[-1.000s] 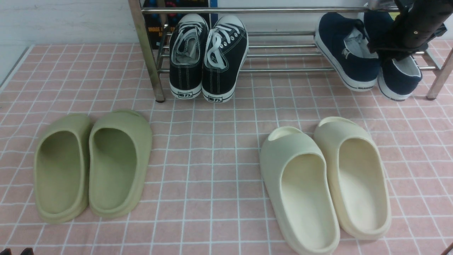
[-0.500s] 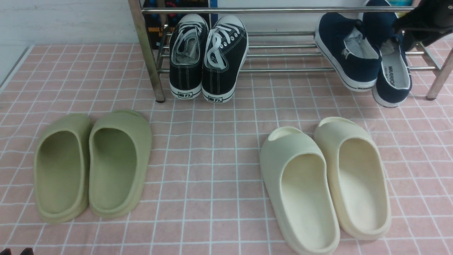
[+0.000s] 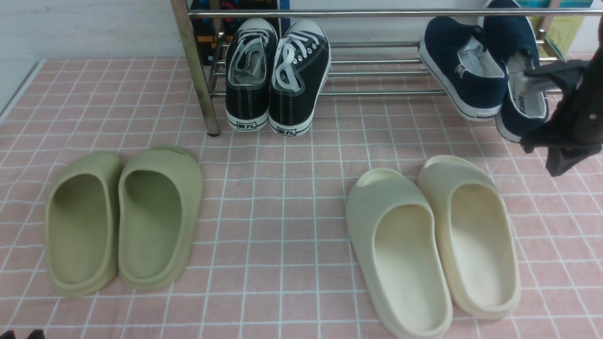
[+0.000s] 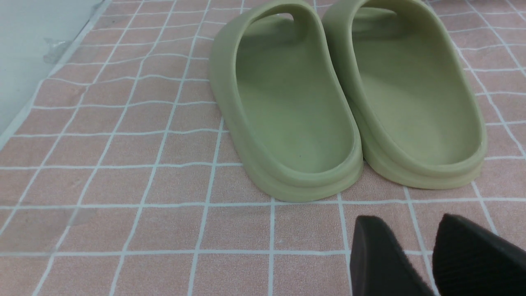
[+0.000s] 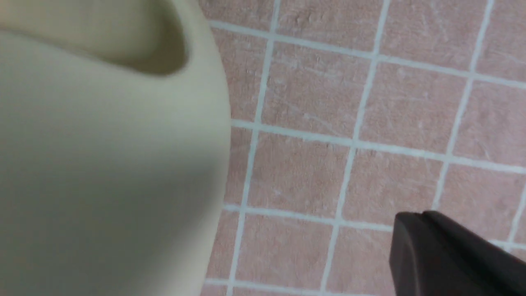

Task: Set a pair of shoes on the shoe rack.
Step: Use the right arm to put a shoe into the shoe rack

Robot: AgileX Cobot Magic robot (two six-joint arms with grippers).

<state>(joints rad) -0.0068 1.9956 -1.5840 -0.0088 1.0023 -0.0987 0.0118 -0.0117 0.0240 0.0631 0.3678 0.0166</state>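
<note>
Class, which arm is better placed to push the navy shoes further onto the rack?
Right: the right hand hangs beside the navy shoes on the rack; the left hand sits far off, near the green slides.

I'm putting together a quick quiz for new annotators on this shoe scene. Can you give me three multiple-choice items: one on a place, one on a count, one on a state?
1. Where do the navy slip-ons sit relative to the shoe rack?
A. In front of it, off its bars
B. Held in the air above it
C. On its bars, towards its right end

2. How many pairs of foam slides lie on the pink mat?
A. One
B. Two
C. Three

3. What state is the right gripper in?
A. Open, holding nothing
B. Shut on a navy shoe
C. Shut on a cream slide

Answers:
1 C: the front view shows both shoes resting on the lower bars, with their heels overhanging.
2 B: there is a green pair and a cream pair.
3 A: its fingers stand wide apart and are clamped on nothing.
</note>
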